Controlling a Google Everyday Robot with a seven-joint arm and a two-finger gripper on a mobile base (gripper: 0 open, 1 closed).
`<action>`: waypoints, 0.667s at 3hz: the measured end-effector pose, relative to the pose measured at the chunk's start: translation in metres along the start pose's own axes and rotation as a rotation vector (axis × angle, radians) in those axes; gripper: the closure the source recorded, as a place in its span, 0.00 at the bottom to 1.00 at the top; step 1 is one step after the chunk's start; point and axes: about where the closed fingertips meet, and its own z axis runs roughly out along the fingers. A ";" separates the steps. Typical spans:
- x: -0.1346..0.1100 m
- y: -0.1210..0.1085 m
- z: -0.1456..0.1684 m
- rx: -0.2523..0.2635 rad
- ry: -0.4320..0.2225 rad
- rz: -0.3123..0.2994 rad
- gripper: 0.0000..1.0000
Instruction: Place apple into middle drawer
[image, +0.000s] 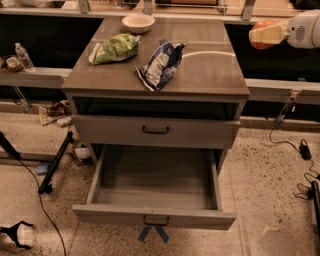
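Note:
The apple (259, 45), small and orange-red, is held in my gripper (262, 34) at the upper right, in the air to the right of the cabinet top and above its level. A cream finger (270, 33) lies across the apple's front, so the gripper is shut on it. The middle drawer (100, 172) is pulled wide open at the bottom of the cabinet, and its inside is bare. Its front panel has a small black handle (156, 220). The drawer lies well below and to the left of the gripper.
The handled drawer above (156, 131) is shut. On the cabinet top (210, 70) lie a cream bowl (138, 22), a green bag (115, 48) and a blue-white bag (161, 64). A water bottle (22, 56) stands on the left shelf. Cables (295, 150) run over the floor at right.

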 end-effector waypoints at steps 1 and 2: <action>0.023 0.004 -0.043 -0.026 0.007 0.055 1.00; 0.046 0.015 -0.066 -0.109 0.008 0.125 1.00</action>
